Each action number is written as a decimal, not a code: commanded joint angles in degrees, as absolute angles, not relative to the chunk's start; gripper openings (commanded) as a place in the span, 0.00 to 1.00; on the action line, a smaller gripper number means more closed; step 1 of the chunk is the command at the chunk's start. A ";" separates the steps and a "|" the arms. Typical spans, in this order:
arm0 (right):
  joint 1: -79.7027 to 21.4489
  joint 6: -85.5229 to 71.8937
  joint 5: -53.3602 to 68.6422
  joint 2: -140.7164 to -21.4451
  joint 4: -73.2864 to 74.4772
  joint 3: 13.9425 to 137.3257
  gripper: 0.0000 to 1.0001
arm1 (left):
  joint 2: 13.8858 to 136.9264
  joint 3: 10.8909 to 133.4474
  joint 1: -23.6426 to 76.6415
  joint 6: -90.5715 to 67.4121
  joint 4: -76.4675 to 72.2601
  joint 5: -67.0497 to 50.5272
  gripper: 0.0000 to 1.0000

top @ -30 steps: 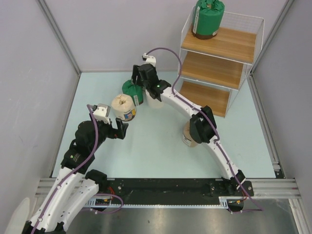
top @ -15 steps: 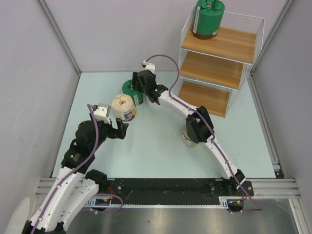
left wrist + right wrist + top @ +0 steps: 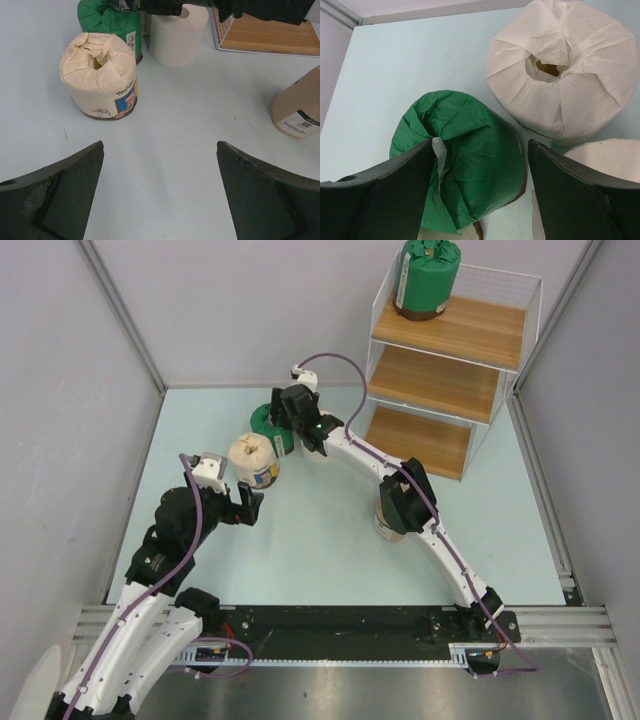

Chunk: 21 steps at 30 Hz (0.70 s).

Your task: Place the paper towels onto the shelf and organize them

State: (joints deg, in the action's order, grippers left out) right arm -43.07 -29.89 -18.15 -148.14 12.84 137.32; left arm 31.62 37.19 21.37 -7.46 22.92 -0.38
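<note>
On the table, a green-wrapped paper towel roll stands under my right gripper. That gripper is open, one finger at each side of the roll's top. A cream wrapped roll with a label stands just in front of the green one. A bare white roll stands beside them. A tan roll sits half hidden under my right arm's elbow. My left gripper is open and empty, just short of the cream roll. The shelf stands at the back right, with another green roll on its top board.
Grey walls with metal posts close in the table at the left, back and right. A black rail runs along the near edge. The right arm stretches over the white roll, and the shelf's two lower boards show bare wood.
My right gripper has come down a little, over the green roll on the table, and its jaws have widened slightly. The left arm and the rolls have not moved.
</note>
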 commanded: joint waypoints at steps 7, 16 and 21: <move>-45.88 -21.27 -20.92 -150.21 17.92 138.61 0.78 | 31.73 37.53 21.80 -7.38 22.24 -0.44 1.00; -46.41 -18.81 -20.48 -149.06 20.65 138.51 0.74 | 31.73 37.53 21.71 -7.38 22.15 -0.44 1.00; -46.06 -18.02 -19.60 -149.06 22.58 139.13 0.64 | 31.73 37.44 21.80 -7.38 22.15 -0.44 1.00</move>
State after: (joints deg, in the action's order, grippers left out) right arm -45.91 -19.84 -20.60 -148.42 15.11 137.86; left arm 31.79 37.19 21.37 -7.46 22.92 -0.38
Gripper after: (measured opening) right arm 0.704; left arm 0.996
